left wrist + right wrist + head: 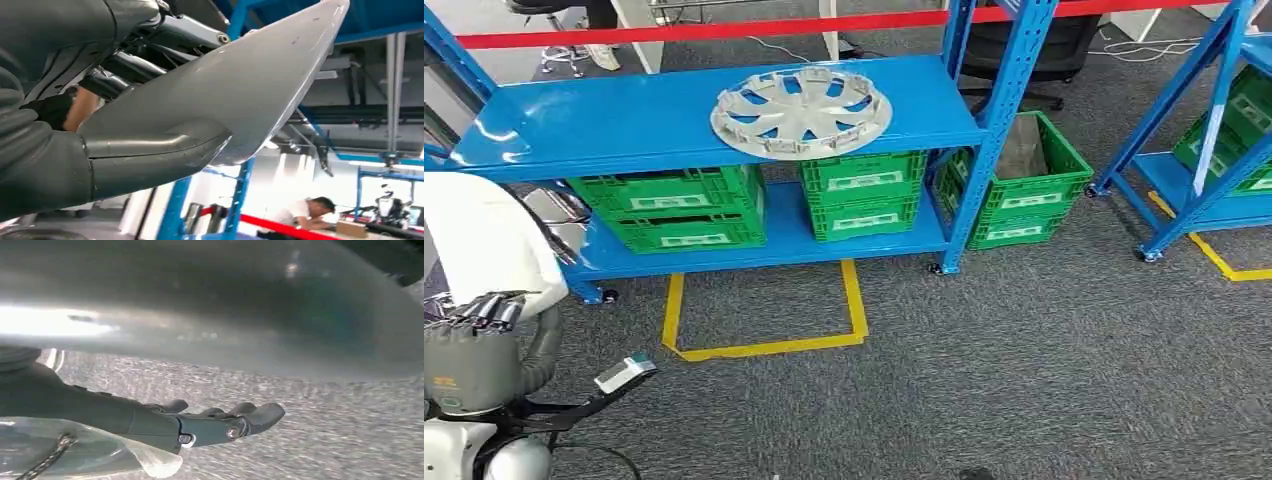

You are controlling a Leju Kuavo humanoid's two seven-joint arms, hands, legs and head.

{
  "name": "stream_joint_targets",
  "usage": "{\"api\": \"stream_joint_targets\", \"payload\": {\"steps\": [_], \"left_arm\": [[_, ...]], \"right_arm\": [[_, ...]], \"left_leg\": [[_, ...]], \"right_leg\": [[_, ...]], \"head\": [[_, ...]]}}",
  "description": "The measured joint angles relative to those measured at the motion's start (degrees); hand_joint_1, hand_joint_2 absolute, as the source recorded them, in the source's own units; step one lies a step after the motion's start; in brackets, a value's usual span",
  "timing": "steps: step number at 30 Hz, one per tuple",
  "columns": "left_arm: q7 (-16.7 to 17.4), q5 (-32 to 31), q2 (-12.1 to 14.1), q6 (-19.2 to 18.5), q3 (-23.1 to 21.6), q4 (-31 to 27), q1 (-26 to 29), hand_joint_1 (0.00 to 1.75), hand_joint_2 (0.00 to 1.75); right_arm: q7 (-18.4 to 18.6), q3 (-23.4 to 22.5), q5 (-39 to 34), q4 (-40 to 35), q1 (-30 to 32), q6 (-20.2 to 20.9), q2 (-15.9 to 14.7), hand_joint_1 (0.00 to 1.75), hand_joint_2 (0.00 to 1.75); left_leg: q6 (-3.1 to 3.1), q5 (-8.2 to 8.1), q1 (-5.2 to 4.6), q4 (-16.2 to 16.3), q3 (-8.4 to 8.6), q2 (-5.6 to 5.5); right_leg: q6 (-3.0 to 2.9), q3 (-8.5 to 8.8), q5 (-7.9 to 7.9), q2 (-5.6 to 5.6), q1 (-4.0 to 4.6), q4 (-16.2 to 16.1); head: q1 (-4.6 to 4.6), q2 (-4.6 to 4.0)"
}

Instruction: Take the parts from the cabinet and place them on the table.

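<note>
**Spotter:** Closest to your left wrist camera is a smooth silver-grey curved panel (260, 80). Your left hand (125, 160) is clamped on its edge, thick thumb on one face, dark fingers on the other.

**Checker:** And your right hand?

**Spotter:** Your right hand (200, 425) lies with its fingers stretched out flat over the grey carpet. Its own grey thumb runs across that view, apart from the fingertips. The hand grips nothing.

**Checker:** What lies ahead of you?

**Spotter:** From your head camera, a blue metal cabinet (624, 115) with open shelves stands on the carpet (1024, 350). Green plastic crates (864, 195) sit in stacks on its lower shelf, and a stack of two more green crates (1024, 190) stands on the floor just beside its right post. On the top shelf, right of centre, a round silver-white wheel cover (802, 110) lies flat. A square outline of yellow tape (764, 348) marks the carpet in front of the cabinet.
</note>
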Motion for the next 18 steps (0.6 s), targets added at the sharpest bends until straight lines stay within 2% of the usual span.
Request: {"api": "stream_joint_targets", "payload": {"steps": [1,2,4,5,6,7,8,10,11,12,13,14,15,16,17,18], "left_arm": [[-0.02,0.02,0.0,0.0,0.11,0.0,-0.04,1.75,1.75],[-0.11,0.02,-0.02,0.0,0.13,0.0,0.0,1.75,1.75],[-0.39,0.29,-0.28,0.02,0.48,0.0,0.03,1.75,1.75],[-0.53,0.41,-0.46,0.02,0.78,0.0,0.09,1.75,1.75],[-0.55,0.59,-0.59,0.0,0.9,0.04,0.18,1.75,1.75],[-0.59,0.96,-0.72,0.02,1.0,0.07,0.14,1.75,1.75],[-0.59,1.03,-0.89,0.02,1.05,0.09,0.17,1.75,1.75],[-0.59,1.07,-1.12,0.0,1.11,0.15,0.41,1.75,1.75],[-0.61,1.12,-1.2,0.0,1.18,0.2,0.45,1.75,1.75],[-0.66,1.11,-1.25,0.0,1.18,0.28,0.52,1.75,1.75],[-0.68,1.16,-1.31,0.0,1.18,0.39,0.62,1.75,1.75],[-0.68,1.22,-1.31,0.0,1.2,0.48,0.67,1.75,1.75],[-0.68,1.22,-1.31,0.0,1.2,0.57,0.7,1.75,1.75],[-0.68,1.38,-1.33,0.0,1.2,0.57,0.76,1.75,1.75],[-0.68,1.46,-1.36,0.02,1.2,0.57,0.79,1.75,1.75],[-0.66,1.53,-1.36,0.02,1.25,0.57,0.78,1.75,1.75]], "right_arm": [[-0.04,0.0,0.0,-0.02,-0.04,0.0,0.15,0.0,0.0],[-0.09,0.0,0.02,0.0,-0.05,0.0,0.26,0.0,0.0],[-0.15,0.0,0.09,-0.02,-0.09,-0.02,0.37,0.0,0.0],[-0.22,0.0,0.15,-0.02,-0.08,0.02,0.46,0.0,0.0],[-0.24,0.0,0.22,-0.02,0.12,0.0,0.46,0.0,0.0],[-0.24,0.0,0.28,-0.02,0.15,-0.02,0.46,0.0,0.0],[-0.22,0.0,0.39,-0.02,0.2,-0.02,0.46,0.0,0.0],[-0.24,0.0,0.42,-0.02,0.22,-0.02,0.46,0.0,0.0],[-0.24,0.0,0.44,-0.02,0.19,-0.02,0.46,0.0,0.0],[-0.24,0.0,0.44,-0.02,0.2,-0.02,0.46,0.0,0.0],[-0.24,0.0,0.48,-0.02,0.21,-0.02,0.46,0.0,0.0],[-0.24,0.0,0.52,-0.02,0.22,-0.02,0.46,0.0,0.0],[-0.24,0.0,0.57,-0.02,0.2,-0.02,0.46,0.0,0.0],[-0.24,0.02,0.57,-0.02,0.13,-0.02,0.46,0.0,0.0],[-0.26,0.0,0.65,-0.02,0.01,-0.02,0.48,0.0,0.0],[-0.28,0.0,0.77,-0.02,-0.09,-0.02,0.48,0.0,0.0]], "left_leg": [[0.66,-0.87,-0.16,-5.49,3.56,-0.16],[1.01,-2.47,-0.26,-8.84,5.72,-0.16],[1.24,-2.29,-0.61,-10.15,5.49,-0.15],[1.42,-1.84,-0.77,-10.15,5.06,-0.15],[1.78,-0.87,-0.52,-10.84,4.65,-0.07],[1.96,-0.07,-0.27,-11.12,4.26,0.29],[2.52,0.56,-0.22,-11.18,3.45,0.26],[2.7,1.92,-0.28,-11.16,1.63,0.28],[2.64,2.68,-0.28,-11.04,0.58,0.28],[2.54,3.4,-0.27,-11.0,-0.45,0.31],[2.43,4.04,-0.26,-10.9,-1.38,0.33],[2.24,4.68,-0.22,-10.67,-2.37,0.34],[2.03,5.23,-0.16,-10.35,-3.38,0.34],[1.75,5.64,-0.13,-9.87,-4.06,0.3],[1.38,5.94,-0.38,-9.38,-4.75,0.29],[1.11,6.53,-0.39,-9.03,-5.15,0.36]], "right_leg": [[0.05,-0.56,0.36,0.01,-0.06,0.36],[0.36,-1.07,0.72,0.08,0.24,0.48],[1.08,-1.52,1.78,0.01,-0.08,0.26],[1.44,-1.69,2.33,-0.03,-0.19,0.14],[1.92,-2.08,2.79,0.03,-0.02,-0.01],[2.08,-2.48,0.97,0.41,-0.25,0.75],[2.43,-3.29,-2.26,0.49,-0.29,2.64],[2.87,-5.78,-9.19,0.53,-0.41,10.74],[3.03,-6.54,-10.82,0.52,-0.41,14.86],[3.19,-6.48,-10.15,0.52,-0.42,17.32],[3.3,-5.44,-7.97,0.52,-0.49,17.47],[3.43,-3.46,-5.18,0.52,-0.58,15.71],[3.46,-0.39,-2.96,0.52,-0.72,11.9],[3.53,3.32,-2.69,0.53,-0.89,6.77],[3.57,7.26,-4.73,0.57,-0.88,1.14],[2.87,9.63,-6.4,0.77,-0.68,-3.26]], "head": [[0.06,0.0],[0.07,0.0],[0.07,0.0],[0.09,0.0],[0.07,0.0],[-0.11,0.0],[0.16,0.0],[0.26,0.0],[0.28,0.0],[0.31,0.0],[0.26,0.0],[0.28,0.0],[0.28,0.0],[0.28,0.0],[0.37,0.0],[0.17,0.0]]}}
